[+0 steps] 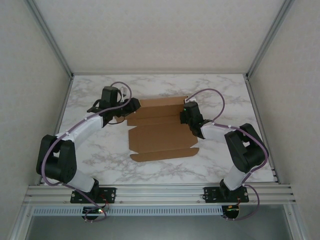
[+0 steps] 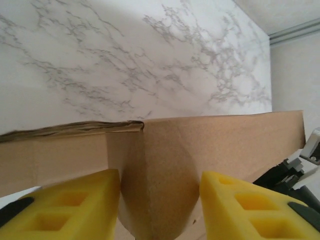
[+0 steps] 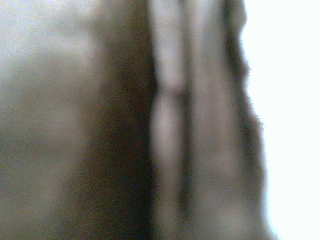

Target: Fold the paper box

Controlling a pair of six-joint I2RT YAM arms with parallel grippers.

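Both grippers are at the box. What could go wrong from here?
1. The left gripper straddles a raised flap of the paper box; closing hard may crush or tear it.
2. The right gripper is shut at the box's right edge, its wrist view a blur, so a slip there might go unseen.
3. The near flap lies loose on the table; pulling may drag the whole sheet.

- The left claw (image 2: 160, 200) has its yellow fingers (image 2: 75, 205) apart, with a raised fold of the paper box (image 2: 225, 140) between them
- Whether they pinch it is unclear
- The grey-veined marble counter (image 2: 125, 65) lies beyond the box's upper edge
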